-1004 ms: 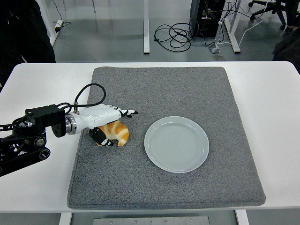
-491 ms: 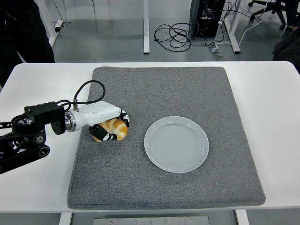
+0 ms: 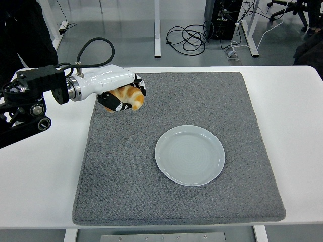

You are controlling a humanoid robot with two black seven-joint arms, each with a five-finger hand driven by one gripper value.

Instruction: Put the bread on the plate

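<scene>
The white-shelled left hand (image 3: 122,95) has its fingers curled around the golden-brown bread roll (image 3: 128,97), holding it above the far left part of the grey felt mat (image 3: 176,201), well apart from the round pale grey plate (image 3: 190,154) lying empty near the mat's middle.

- The bread (image 3: 127,97) is being partly covered by the left hand (image 3: 120,94); its upper side and rear end are being hidden.
- The left arm (image 3: 25,101) is being cut off at the left edge.
- The mat's (image 3: 151,196) far left corner is being hidden behind the hand.
</scene>
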